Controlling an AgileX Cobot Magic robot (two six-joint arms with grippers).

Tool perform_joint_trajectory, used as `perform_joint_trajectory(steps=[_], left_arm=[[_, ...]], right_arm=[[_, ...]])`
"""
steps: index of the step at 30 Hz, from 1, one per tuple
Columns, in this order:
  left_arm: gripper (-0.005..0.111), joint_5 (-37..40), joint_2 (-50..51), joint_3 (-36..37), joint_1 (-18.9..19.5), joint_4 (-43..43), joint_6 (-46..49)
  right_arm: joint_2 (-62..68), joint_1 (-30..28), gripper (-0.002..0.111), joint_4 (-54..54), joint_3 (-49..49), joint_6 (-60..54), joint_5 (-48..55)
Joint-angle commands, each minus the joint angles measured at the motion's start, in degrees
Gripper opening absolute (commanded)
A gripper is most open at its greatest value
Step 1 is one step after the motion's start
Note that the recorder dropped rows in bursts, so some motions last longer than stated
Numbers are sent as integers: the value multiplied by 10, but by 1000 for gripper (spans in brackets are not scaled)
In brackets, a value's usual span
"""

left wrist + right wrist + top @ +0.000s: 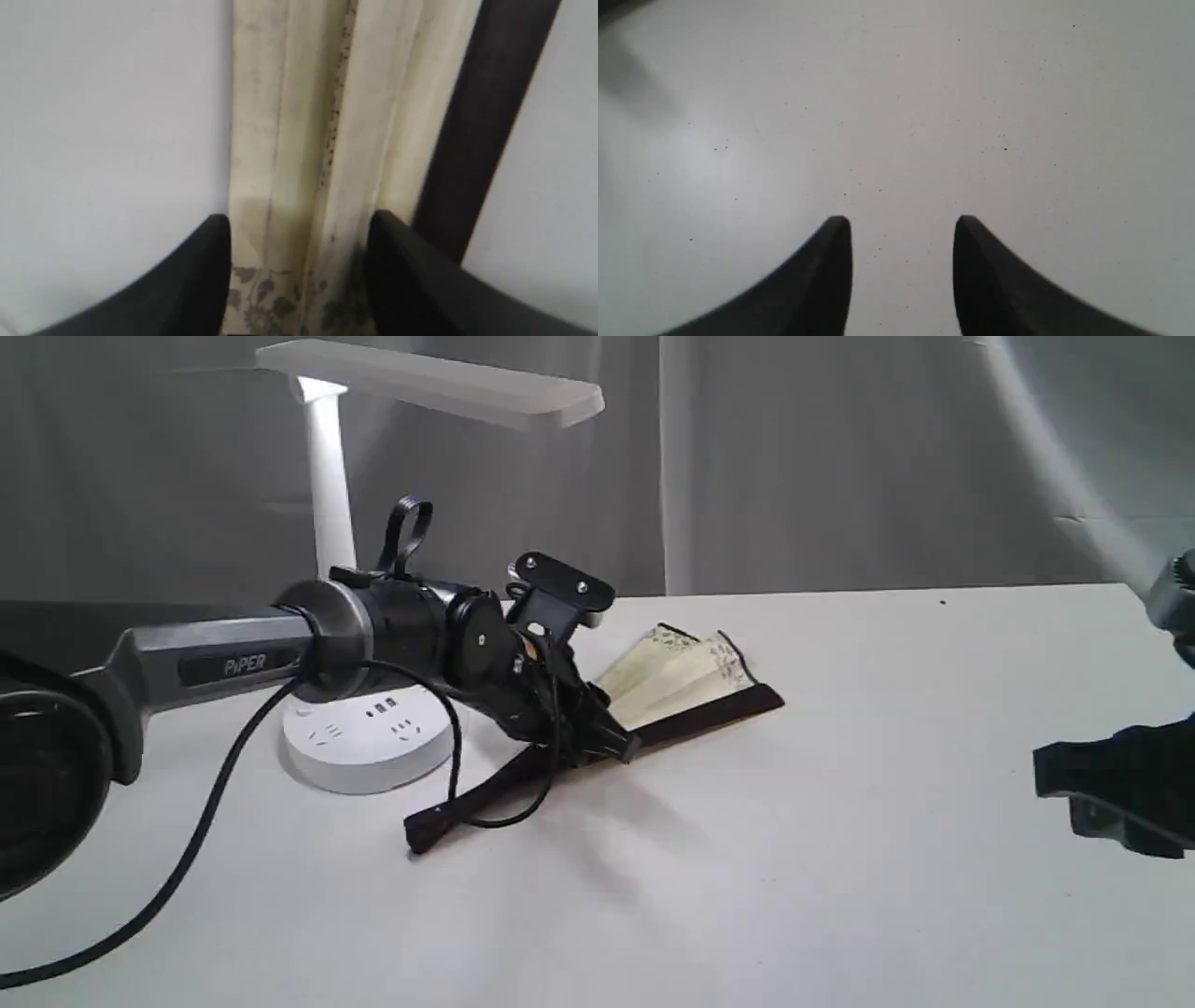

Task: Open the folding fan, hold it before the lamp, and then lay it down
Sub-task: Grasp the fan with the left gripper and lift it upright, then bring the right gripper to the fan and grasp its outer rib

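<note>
The folding fan [677,672] lies on the white table, only slightly spread, its cream pleats fanned a little above one dark maroon guard and its pivot end pointing to the front left. My left gripper [611,747] is down on the fan's middle. In the left wrist view it [299,217] stands open, with cream pleats and the flowered border of the fan [299,116] between its fingers and the dark guard beside one finger [406,280]. The lamp [327,495] stands behind the left arm. My right gripper [1074,784] hovers far right, open [903,219] over bare table.
The lamp's round base [364,742] with sockets sits just left of the fan's pivot end. A black cable [215,793] hangs from the left arm down to the table. A grey curtain closes the back.
</note>
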Motion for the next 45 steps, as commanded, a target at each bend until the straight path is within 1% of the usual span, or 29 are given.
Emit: perform_joint_trajectory(steps=[1, 5, 11, 20, 25, 28, 31, 35, 40, 45], left_arm=[[45, 15, 15, 0, -3, 1, -4], [45, -8, 22, 0, -3, 4, -2], [45, -5, 22, 0, -4, 4, -2], [45, 50, 22, 0, -4, 4, -2], [45, 62, 22, 0, -12, 4, 0], [45, 83, 22, 0, -24, 4, -1], [45, 110, 22, 0, -46, 6, 0], [45, 125, 22, 0, -73, 6, -6], [45, 144, 22, 0, -101, -1, -76], [45, 171, 22, 0, -122, -1, -112]], right_arm=[[10, 3, 36, 3, -4, -4, -8], [11, 3, 36, 3, -4, -4, 20], [11, 3, 36, 3, -4, -22, 23], [11, 3, 36, 3, -4, -22, 23], [11, 3, 36, 3, -4, -21, 20], [11, 3, 36, 3, -4, -21, 19], [11, 3, 36, 4, -4, -21, 16], [11, 3, 36, 11, -4, -21, 15], [11, 3, 36, 40, -4, -21, 18], [11, 3, 36, 42, -1, -19, 24]])
